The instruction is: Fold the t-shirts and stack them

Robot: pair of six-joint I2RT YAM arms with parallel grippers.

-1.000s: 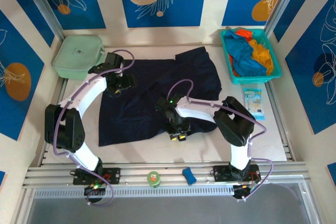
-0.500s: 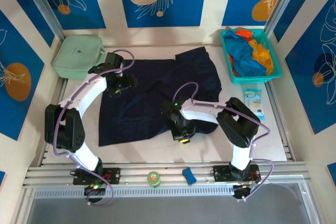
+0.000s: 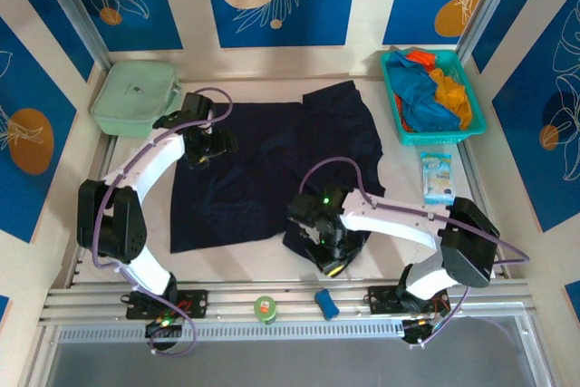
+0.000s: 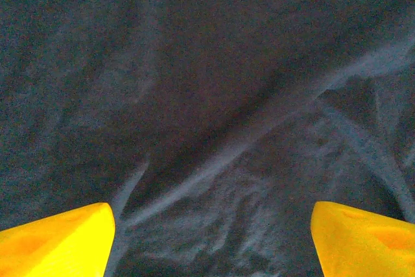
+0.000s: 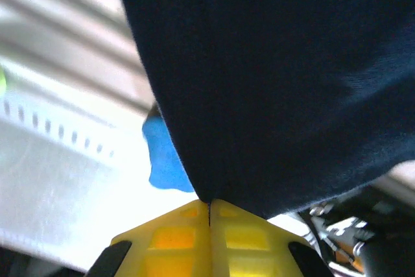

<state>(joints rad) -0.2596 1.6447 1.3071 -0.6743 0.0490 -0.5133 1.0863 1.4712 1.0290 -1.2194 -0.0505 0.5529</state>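
Bright, even overhead light fills the top view. The pale table [image 3: 227, 265] around the navy t-shirt [image 3: 245, 178] looks slightly washed out, with only faint shadows at the shirt's edges. The left wrist view of the shirt is dim and grainy. In the right wrist view, everything behind the shirt is blurred and overexposed.

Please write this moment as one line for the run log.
right tool: shut on navy t-shirt, near edge | left tool: open, over the far-left part of it | fold: not yet done
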